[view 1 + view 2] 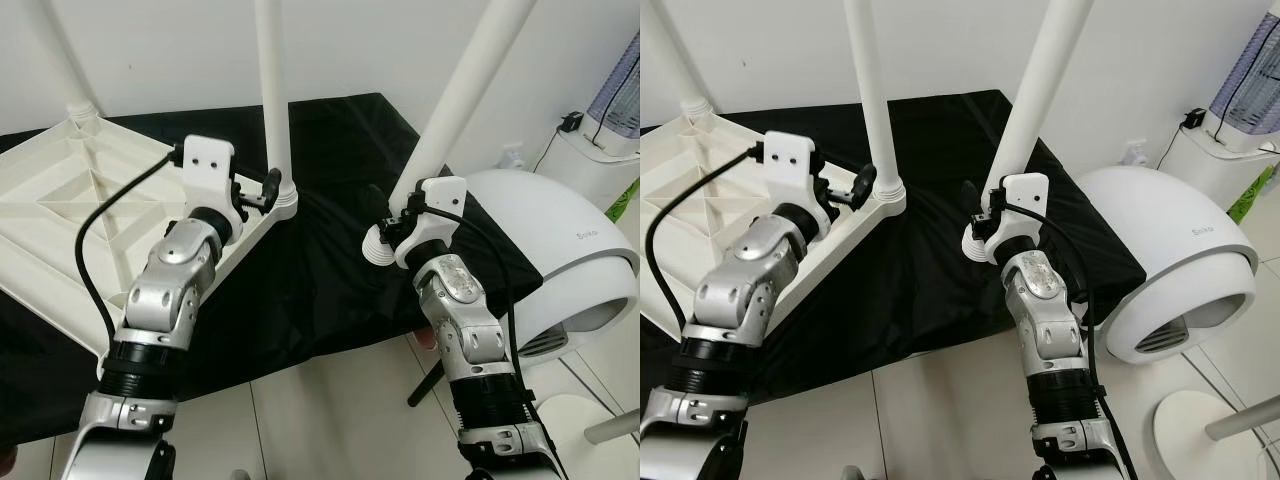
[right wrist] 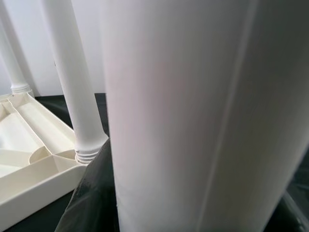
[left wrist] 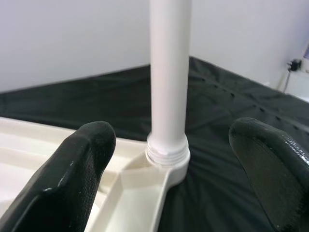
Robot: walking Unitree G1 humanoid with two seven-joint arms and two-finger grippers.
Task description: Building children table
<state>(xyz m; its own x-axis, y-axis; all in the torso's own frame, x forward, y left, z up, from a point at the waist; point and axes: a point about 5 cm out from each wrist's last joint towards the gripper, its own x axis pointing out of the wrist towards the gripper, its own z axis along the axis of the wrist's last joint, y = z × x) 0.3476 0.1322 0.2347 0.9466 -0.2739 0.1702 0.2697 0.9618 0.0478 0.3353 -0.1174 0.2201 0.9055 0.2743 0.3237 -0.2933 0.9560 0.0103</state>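
Right tool grips a loose white plastic table leg mid-frame, angled for fitting; left tool, wide, flanks the upturned white tabletop's installed leg.

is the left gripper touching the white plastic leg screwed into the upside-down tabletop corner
Apart. The left wrist view shows the left gripper open, its black fingers on either side of the white plastic leg with black cloth visible in the gaps.

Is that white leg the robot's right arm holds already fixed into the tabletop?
No. The leg is tilted in the right end effector, its threaded end over black cloth, apart from the tabletop.
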